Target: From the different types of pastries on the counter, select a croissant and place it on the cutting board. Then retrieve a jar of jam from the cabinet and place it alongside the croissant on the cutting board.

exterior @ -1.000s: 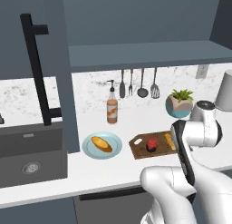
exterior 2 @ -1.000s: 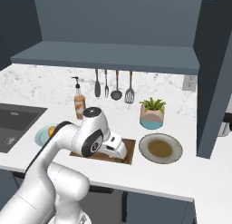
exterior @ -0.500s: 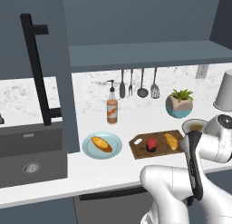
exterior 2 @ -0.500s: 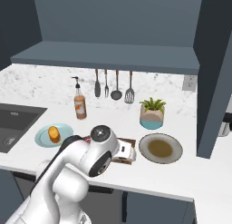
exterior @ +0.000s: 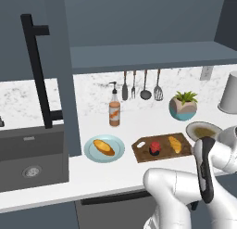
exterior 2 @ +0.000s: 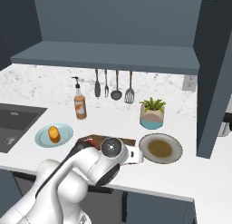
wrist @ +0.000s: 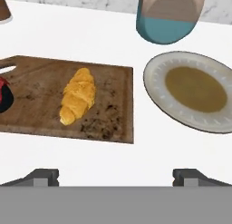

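The brown cutting board [exterior: 141, 147] [wrist: 106, 100] lies on the white speckled counter [exterior: 139, 124]. On it rest the golden croissant [exterior: 174, 144] [wrist: 78, 97] and, to its left, the small red jar of jam [exterior: 155, 148] [wrist: 3, 94]. My gripper [wrist: 116, 177] is open and holds nothing; it hangs over the counter's front edge, just short of the board and apart from both things. Another pastry [exterior: 103, 147] [exterior 2: 54, 133] sits on a light blue plate [exterior: 92, 154]. The dark cabinet [exterior: 139, 19] hangs overhead.
A round grey plate [wrist: 156, 75] [exterior 2: 174, 146] with a brown centre lies right of the board. Behind stand a potted plant [exterior: 183, 106], an orange pump bottle [exterior: 114, 111] and hanging utensils [exterior: 141, 86]. An open cabinet door [exterior: 58, 84] and a sink [exterior: 28, 154] are at the left.
My arm has drawn back from over the board's right end toward the near right, uncovering the croissant in the left base view. The gripper stayed open; jar and croissant have not moved.
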You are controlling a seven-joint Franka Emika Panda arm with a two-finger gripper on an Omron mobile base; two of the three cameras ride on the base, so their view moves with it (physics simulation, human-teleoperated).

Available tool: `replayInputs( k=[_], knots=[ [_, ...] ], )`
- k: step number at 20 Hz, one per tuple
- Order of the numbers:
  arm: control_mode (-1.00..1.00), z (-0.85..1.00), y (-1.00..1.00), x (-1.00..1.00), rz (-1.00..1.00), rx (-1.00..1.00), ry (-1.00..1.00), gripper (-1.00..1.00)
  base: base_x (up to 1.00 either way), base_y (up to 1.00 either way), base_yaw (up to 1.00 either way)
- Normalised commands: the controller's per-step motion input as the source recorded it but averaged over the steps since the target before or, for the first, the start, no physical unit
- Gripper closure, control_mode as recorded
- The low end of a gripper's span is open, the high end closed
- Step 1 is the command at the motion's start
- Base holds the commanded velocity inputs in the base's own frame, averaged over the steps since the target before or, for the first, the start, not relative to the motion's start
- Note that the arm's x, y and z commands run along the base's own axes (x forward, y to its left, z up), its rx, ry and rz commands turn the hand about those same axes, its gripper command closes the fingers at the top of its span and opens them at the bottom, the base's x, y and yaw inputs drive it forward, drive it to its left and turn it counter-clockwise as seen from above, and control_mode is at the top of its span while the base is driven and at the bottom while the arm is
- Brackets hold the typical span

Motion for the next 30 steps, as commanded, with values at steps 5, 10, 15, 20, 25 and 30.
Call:
replayInputs(
  k=[5,10,15,20,25,30],
  knots=[
    [-1.0,0.21,0.0,0.42,0.0,-0.02,0.03,-1.0,0.0,0.0,0.0],
    [-1.0,0.24,0.0,0.25,0.0,0.0,0.01,-1.0,0.0,0.0,0.0],
    [-1.0,0.45,0.0,0.02,-0.04,0.0,0.1,-1.0,0.0,0.0,0.0],
    [-1.0,0.52,0.0,0.03,-0.15,0.0,0.14,-1.0,0.0,0.0,0.0],
    [-1.0,0.42,0.0,-0.01,-0.2,0.0,0.03,-1.0,0.0,0.0,0.0],
    [-1.0,0.32,0.0,-0.22,-0.23,0.0,0.0,-1.0,0.0,0.0,0.0]
  ],
)
